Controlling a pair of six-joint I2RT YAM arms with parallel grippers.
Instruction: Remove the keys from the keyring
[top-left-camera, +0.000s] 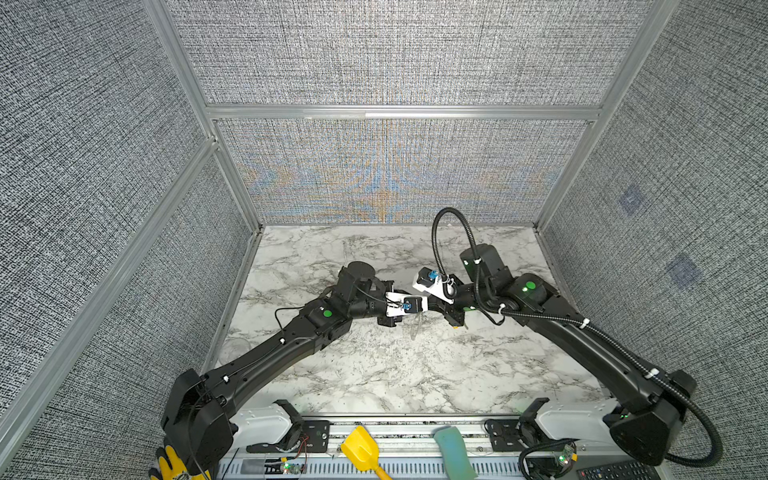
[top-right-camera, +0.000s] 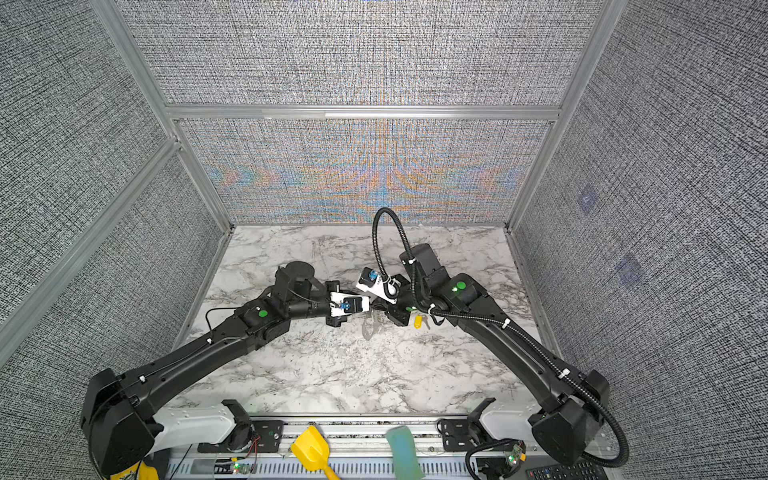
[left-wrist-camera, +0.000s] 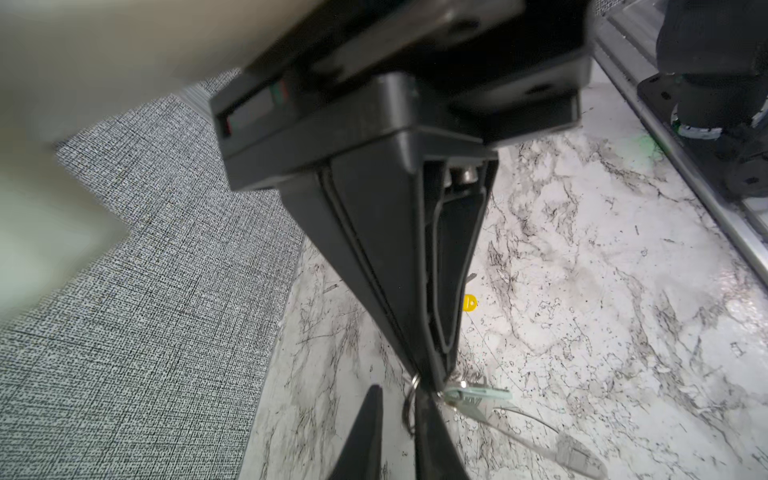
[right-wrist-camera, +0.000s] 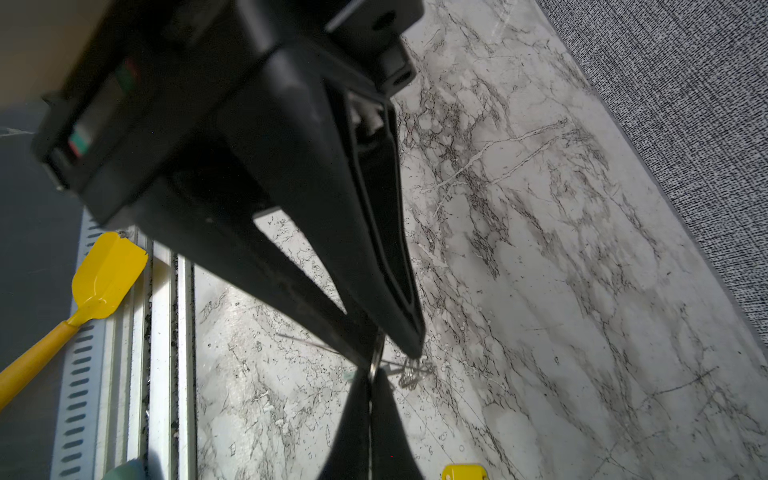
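And here's the marble table (top-left-camera: 374, 374), white with grey veining, its near half bare in both top views. One yellow-tagged key (top-right-camera: 418, 321) lies flat on it, just right of the middle, and the left wrist view catches that key (left-wrist-camera: 468, 302) too. Near it the pale keyring (top-right-camera: 369, 329) shows against the marble. Whether it rests there is hard to tell.

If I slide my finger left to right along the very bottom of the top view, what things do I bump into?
yellow glove → yellow scoop → teal block → remote
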